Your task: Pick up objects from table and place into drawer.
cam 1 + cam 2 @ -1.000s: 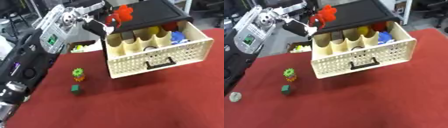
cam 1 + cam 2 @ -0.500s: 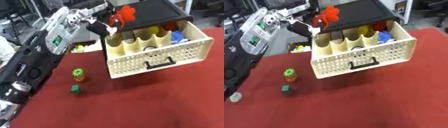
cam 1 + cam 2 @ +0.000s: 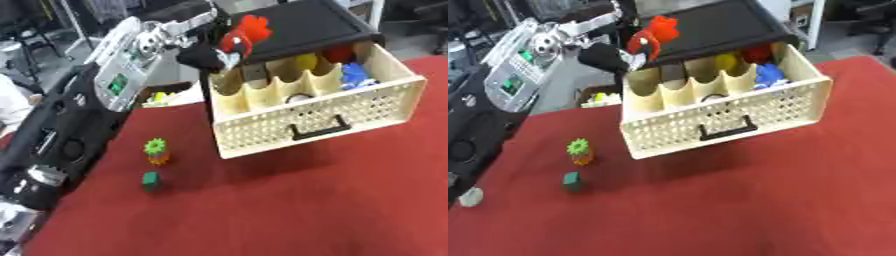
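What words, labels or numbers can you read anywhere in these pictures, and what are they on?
None can be read.
Green panel on the left arm's silver housing: it may carry marks, but it is too blurred to read.
Cream drawer, its black handle, the red toy in the left hand, the green gear and green block: no writing visible.

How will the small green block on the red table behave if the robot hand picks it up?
The green block looks like a small cube lying flat on the red table, so it probably will not roll or tip. It seems stiff and light. Being so small, it may slip from the robot hand, which currently holds a red toy.
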